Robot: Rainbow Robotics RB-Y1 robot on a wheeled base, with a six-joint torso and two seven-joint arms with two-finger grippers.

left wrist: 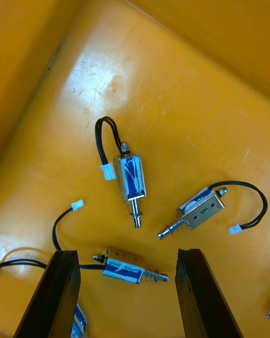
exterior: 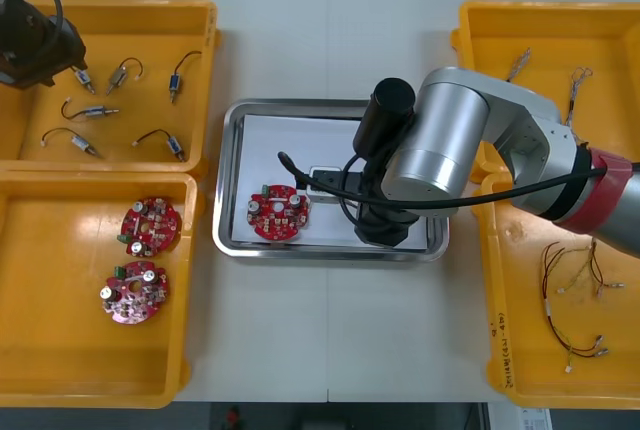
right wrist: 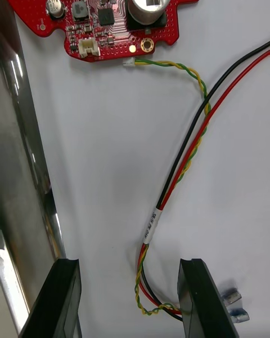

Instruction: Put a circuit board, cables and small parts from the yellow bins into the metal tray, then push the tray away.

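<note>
Inspector: State the right gripper (right wrist: 126,298) condition.

Technician: Fingers spread, holding nothing, low over the white floor of the metal tray (right wrist: 25,163). The green and yellow cable (right wrist: 163,63) and a black and red cable (right wrist: 181,163) lie between the fingers, their loops against one finger. In the front view, the circuit board (exterior: 277,213) lies in the tray at 9 o'clock from the gripper.

Inspector: Fault risk?

Technician: Probable snagging. A rising finger may catch a loop and drag the cable out. The plug lies just beside the board, so the board may shift.

Inspector: Left gripper (left wrist: 126,287)?

Technician: Open over the yellow bin (left wrist: 180,56) at 10 o'clock from the tray, with one of the small metal parts (left wrist: 132,270) crosswise between the fingers. Neighbouring leads may tangle on pickup.

Inspector: Obscured items?

Technician: The right arm covers the tray's 3 o'clock half in the front view. The cables' far ends are cut off. A small metal piece (right wrist: 233,307) sits half behind a finger.
</note>
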